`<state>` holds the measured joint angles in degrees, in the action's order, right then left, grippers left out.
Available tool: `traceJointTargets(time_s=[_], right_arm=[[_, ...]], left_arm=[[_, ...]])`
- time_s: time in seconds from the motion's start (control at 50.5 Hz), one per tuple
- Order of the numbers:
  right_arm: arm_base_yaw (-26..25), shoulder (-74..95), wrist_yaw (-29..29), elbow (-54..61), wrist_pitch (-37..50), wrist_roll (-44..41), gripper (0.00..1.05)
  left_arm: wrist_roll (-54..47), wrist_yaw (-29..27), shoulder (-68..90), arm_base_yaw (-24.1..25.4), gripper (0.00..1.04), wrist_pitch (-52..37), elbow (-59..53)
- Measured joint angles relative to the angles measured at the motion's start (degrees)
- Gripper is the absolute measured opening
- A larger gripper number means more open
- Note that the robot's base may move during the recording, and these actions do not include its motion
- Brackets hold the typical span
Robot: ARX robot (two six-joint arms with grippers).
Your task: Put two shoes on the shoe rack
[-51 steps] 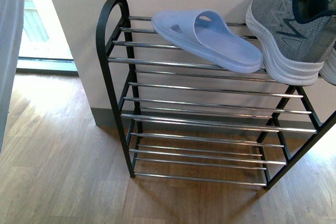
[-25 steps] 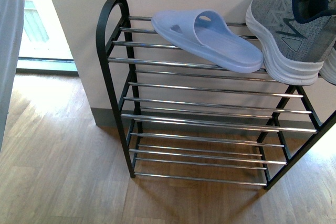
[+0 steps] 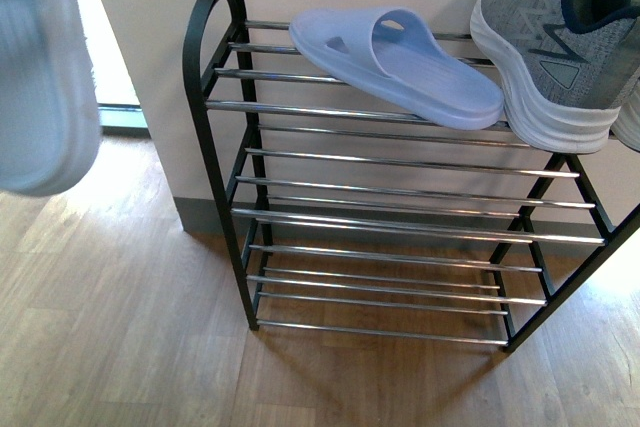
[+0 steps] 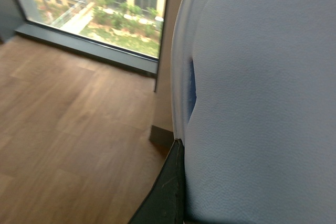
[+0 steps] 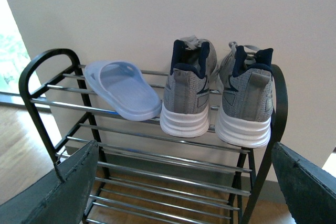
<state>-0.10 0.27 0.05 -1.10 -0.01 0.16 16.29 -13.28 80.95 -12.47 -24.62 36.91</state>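
The black shoe rack [image 3: 213, 87] with chrome rods stands against the wall. On its top tier lie one pale blue slide [image 3: 400, 62] and, to its right, a grey sneaker [image 3: 555, 47]. In the right wrist view both grey sneakers [image 5: 189, 93] [image 5: 245, 103] stand heels out beside that slide [image 5: 123, 90]. A second pale blue slide [image 3: 40, 77] hangs blurred at the front view's upper left, away from the rack. It fills the right half of the left wrist view, where my left gripper [image 4: 197, 203] is shut on it and one dark finger [image 4: 168, 192] shows. My right gripper [image 5: 184, 192] is open, facing the rack's lower tiers.
Wooden floor [image 3: 110, 327] lies in front and left of the rack. A floor-level window [image 4: 100, 3] with a dark sill is left of the wall corner. The two lower tiers [image 3: 400, 222] hold nothing.
The held slide has swung further into the front view at the upper left and now looks much larger. The rack and the shoes on it have stayed in place.
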Motion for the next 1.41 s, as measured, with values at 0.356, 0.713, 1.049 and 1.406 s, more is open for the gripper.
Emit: traceJointTargets(time_s=[0.356,0.713,1.049,1.406], right_arm=[[0.0,0.0,0.0,0.0,0.0,0.0,0.96],[0.0,0.0,0.0,0.0,0.0,0.0,0.96],[0.0,0.0,0.0,0.0,0.0,0.0,0.96],[0.0,0.0,0.0,0.0,0.0,0.0,0.96]], left_arm=[[11.3,6.4,20.7,-7.8,0.02,9.7,20.3],[13.4,6.2,30.9,-12.6,0.02,18.4,32.9],[13.1,5.6,35.5,-11.8,0.02,23.9,39.9],[10.9,4.2,44.8,-9.6,0.02,34.3,55.4]])
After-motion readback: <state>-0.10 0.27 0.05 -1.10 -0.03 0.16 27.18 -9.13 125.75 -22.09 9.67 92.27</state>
